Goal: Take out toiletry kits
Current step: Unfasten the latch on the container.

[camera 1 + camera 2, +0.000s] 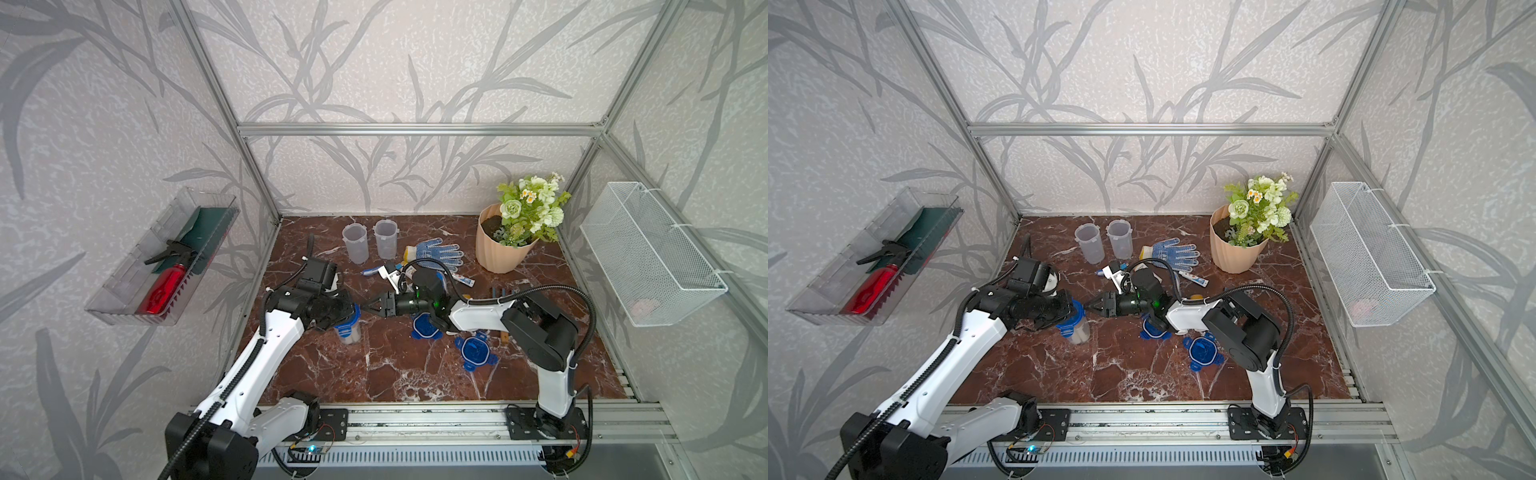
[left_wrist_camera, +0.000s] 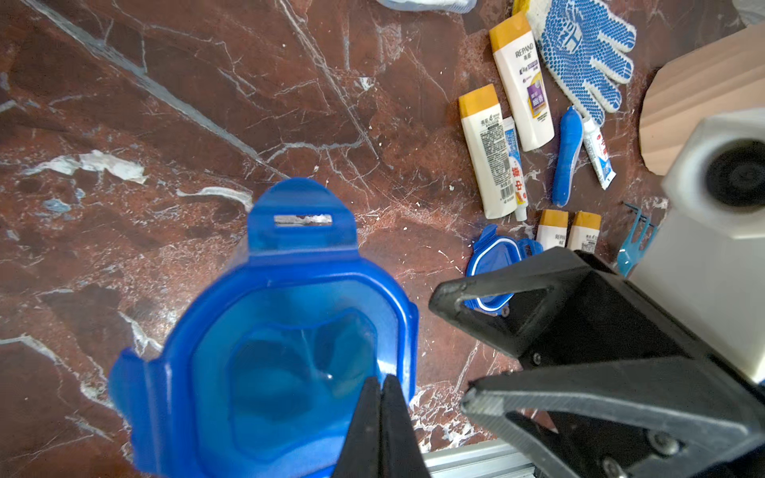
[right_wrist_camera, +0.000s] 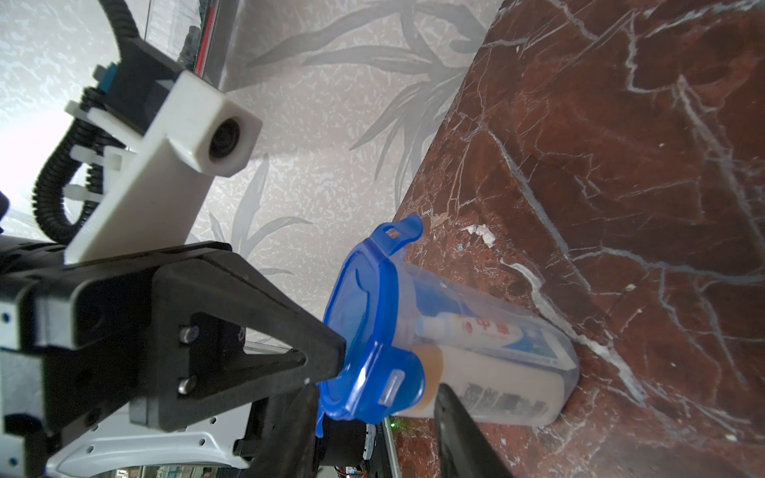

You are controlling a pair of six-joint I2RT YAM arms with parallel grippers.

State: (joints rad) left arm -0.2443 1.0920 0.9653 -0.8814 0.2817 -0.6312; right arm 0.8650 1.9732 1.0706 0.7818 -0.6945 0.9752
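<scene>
- Blue-lidded cup [image 1: 348, 332], well left of pot [image 1: 498, 253], is not yet emptied; two cups [image 1: 355, 243] stand empty.
- Left gripper [image 2: 381, 385] closed, tips on lid [image 2: 289, 351]; right gripper [image 1: 369, 307] half wide.

Both top views look down from above the near edge over the marble table [image 1: 374, 374]; the wrist cameras, close in, share the blue-lidded cup [image 2: 269, 351].

Blue-dotted glove [image 1: 438, 251] flat on the marble surface [image 1: 374, 374], peach flower pot [image 1: 500, 253] near it. White wire basket [image 1: 652, 253] on one wall, red spray bottle [image 1: 164, 289] in a clear bin [image 1: 120, 307] opposite.
</scene>
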